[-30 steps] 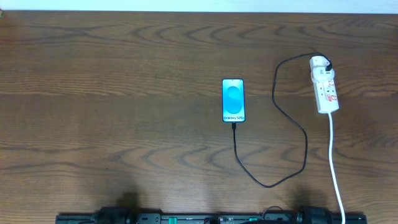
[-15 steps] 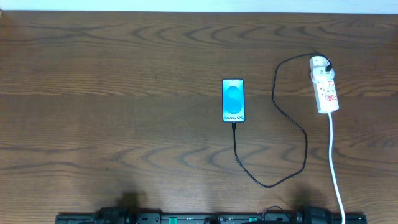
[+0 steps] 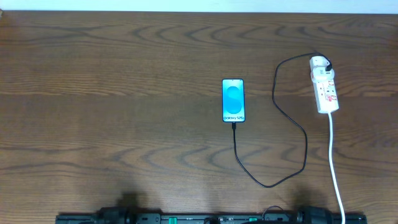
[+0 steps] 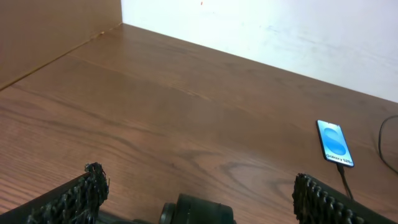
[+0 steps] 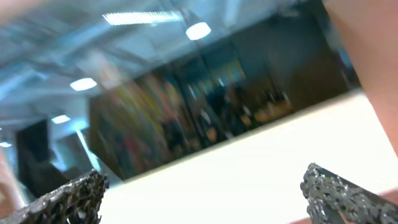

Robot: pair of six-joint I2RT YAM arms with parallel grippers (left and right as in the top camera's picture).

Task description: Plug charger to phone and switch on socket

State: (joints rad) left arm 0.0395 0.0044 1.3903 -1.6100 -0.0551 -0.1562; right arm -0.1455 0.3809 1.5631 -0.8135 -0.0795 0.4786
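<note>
Blk charger (image 3: 306, 149) tip at phone (image 3: 233, 100); plug prob in socket (image 3: 326, 93).

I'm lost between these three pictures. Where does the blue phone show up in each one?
Overhead: the phone lies near the middle of the picture, slightly right of centre.
Left wrist: it sits far right, a little below mid-height.
Right wrist: not in it.
Shared landmark: the black charger cable leaving the phone's near end, seen in the overhead and left wrist views.
</note>
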